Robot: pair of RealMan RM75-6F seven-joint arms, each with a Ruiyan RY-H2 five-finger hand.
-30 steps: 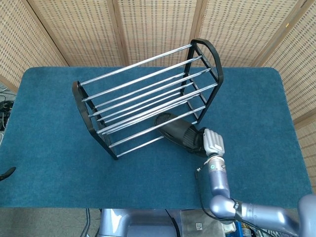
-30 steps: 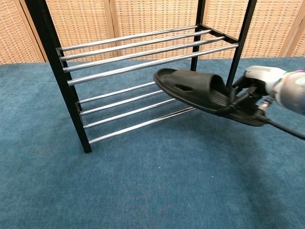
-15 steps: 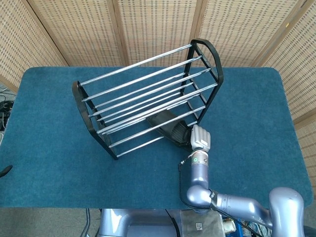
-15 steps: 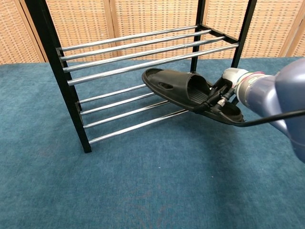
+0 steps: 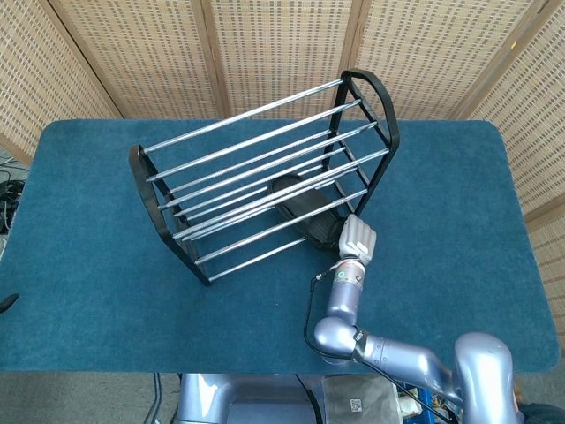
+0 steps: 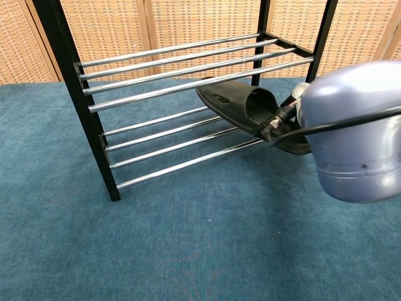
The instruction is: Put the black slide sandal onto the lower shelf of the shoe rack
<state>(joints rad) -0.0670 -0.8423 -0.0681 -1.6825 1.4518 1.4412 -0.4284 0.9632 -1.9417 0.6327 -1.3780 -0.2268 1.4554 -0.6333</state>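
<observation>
The black slide sandal point(image 6: 241, 106) hangs tilted, its toe between the rack's two tiers and just above the lower shelf bars point(image 6: 169, 147). My right hand point(image 5: 356, 238) grips its heel end at the rack's front right; in the chest view only part of that hand point(image 6: 299, 94) shows behind the large grey forearm. From the head view the sandal point(image 5: 300, 205) shows through the chrome bars of the shoe rack point(image 5: 265, 159). Only a tip of my left hand appears, at the head view's left edge.
The black-framed rack with chrome bars stands mid-table on a blue cloth point(image 5: 97, 265). Wicker screens point(image 5: 282, 44) close off the back. My right forearm point(image 6: 354, 132) fills the chest view's right side. Bare cloth lies left of and in front of the rack.
My right hand has carried the sandal left and forward, further in between the tiers, over the lower bars. The forearm now looms larger in the chest view.
</observation>
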